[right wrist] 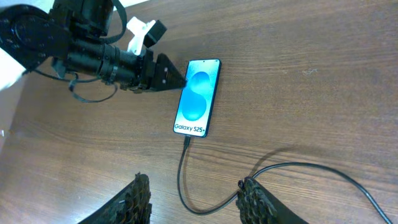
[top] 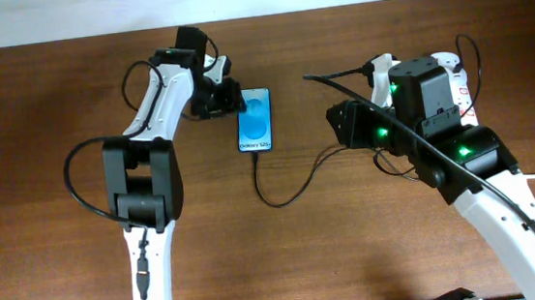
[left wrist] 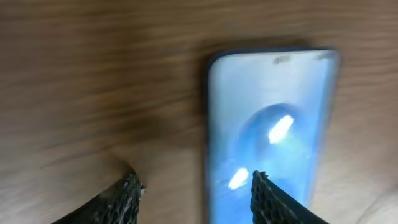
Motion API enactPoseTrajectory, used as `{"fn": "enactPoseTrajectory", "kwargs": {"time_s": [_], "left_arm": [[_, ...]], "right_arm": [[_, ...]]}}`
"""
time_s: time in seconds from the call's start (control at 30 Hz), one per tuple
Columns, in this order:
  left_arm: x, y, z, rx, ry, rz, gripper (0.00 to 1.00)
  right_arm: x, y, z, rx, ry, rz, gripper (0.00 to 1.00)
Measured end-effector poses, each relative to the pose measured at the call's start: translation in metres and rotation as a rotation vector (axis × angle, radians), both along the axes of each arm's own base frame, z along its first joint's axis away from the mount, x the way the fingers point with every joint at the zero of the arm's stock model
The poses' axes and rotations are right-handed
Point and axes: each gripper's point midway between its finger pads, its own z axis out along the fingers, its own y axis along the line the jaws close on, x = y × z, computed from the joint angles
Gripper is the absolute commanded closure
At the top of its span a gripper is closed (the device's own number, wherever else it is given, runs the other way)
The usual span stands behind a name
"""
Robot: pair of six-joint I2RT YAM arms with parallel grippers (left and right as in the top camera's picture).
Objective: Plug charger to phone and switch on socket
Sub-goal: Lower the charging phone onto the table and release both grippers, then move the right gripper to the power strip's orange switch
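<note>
**Overhead view.** Wooden table (top: 40, 102).
- **Socket** (top: 459, 85): white strip with red marks, at 3 o'clock of the phone, partly hidden beneath the right arm (top: 483, 165). Its switch state cannot be told.
- **Phone** (top: 254, 120): lies flat near centre, screen lit.
- **Charger** (top: 282, 199): leaves the phone's 6 o'clock edge, its tip apparently seated.
- **Left gripper** (top: 232, 100): fingers spread and empty, at the phone's 10 o'clock corner.
- **Right gripper** (right wrist: 196, 202): fingers spread and empty, above the cable loop.

**Judged step:** plugging is done and the socket is not yet switched on. The next move calls for bringing a fingertip onto the strip's switch.
</note>
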Motion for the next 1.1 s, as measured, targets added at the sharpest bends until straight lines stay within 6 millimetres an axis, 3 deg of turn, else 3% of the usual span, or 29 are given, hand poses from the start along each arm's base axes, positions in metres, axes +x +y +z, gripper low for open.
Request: {"fn": "enactPoseTrajectory", "kwargs": {"time_s": [0.07, 0.1, 0.13, 0.2, 0.23, 0.27, 0.3, 0.33, 0.4, 0.43, 0.5, 0.57, 0.67, 0.83, 1.0, 1.1], "left_arm": [[0.005, 0.031, 0.006, 0.106, -0.001, 0.045, 0.41], [0.012, 0.047, 0.022, 0.128, -0.017, 0.075, 0.41], [0.024, 0.063, 0.058, 0.134, -0.085, 0.11, 0.41], [0.029, 0.086, 0.125, 0.129, -0.196, 0.16, 0.41], [0.026, 0.094, 0.154, 0.127, -0.242, 0.179, 0.41], [0.019, 0.106, 0.203, 0.121, -0.331, 0.206, 0.41], [0.016, 0.109, 0.221, 0.118, -0.367, 0.212, 0.41], [0.003, 0.112, 0.247, 0.117, -0.4, 0.212, 0.4], [-0.009, 0.112, 0.248, 0.13, -0.376, 0.183, 0.37], [-0.019, 0.113, 0.253, 0.141, -0.37, 0.165, 0.29], [-0.03, 0.115, 0.28, 0.144, -0.426, 0.158, 0.0], [-0.042, 0.115, 0.307, 0.141, -0.488, 0.156, 0.01], [-0.045, 0.116, 0.31, 0.141, -0.494, 0.156, 0.01], [-0.045, 0.116, 0.31, 0.141, -0.494, 0.156, 0.0], [-0.045, 0.116, 0.31, 0.141, -0.494, 0.156, 0.01], [-0.045, 0.116, 0.311, 0.141, -0.495, 0.156, 0.0]], "right_arm": [[0.0, -0.002, -0.001, -0.009, 0.003, -0.003, 0.45], [-0.001, -0.009, -0.003, -0.014, 0.022, -0.019, 0.44], [0.001, -0.03, -0.001, -0.024, 0.049, -0.075, 0.41], [-0.001, -0.059, 0.015, -0.049, 0.069, -0.135, 0.36], [0.0, -0.078, 0.028, -0.06, 0.061, -0.177, 0.33], [0.002, -0.108, 0.049, -0.073, 0.027, -0.251, 0.29], [-0.003, -0.127, 0.058, -0.088, 0.029, -0.293, 0.22], [-0.005, -0.165, 0.074, -0.099, 0.004, -0.402, 0.18], [-0.018, -0.208, 0.077, -0.098, 0.027, -0.528, 0.16], [-0.028, -0.246, 0.076, -0.107, 0.036, -0.642, 0.11], [-0.034, -0.276, 0.071, -0.113, 0.056, -0.72, 0.1], [-0.03, -0.323, 0.04, -0.098, 0.145, -0.805, 0.1], [-0.006, -0.357, -0.007, -0.088, 0.23, -0.796, 0.1], [0.036, -0.38, -0.078, -0.031, 0.305, -0.746, 0.1], [0.071, -0.397, -0.12, 0.004, 0.271, -0.718, 0.09], [0.088, -0.397, -0.144, -0.024, 0.265, -0.666, 0.09]]}}
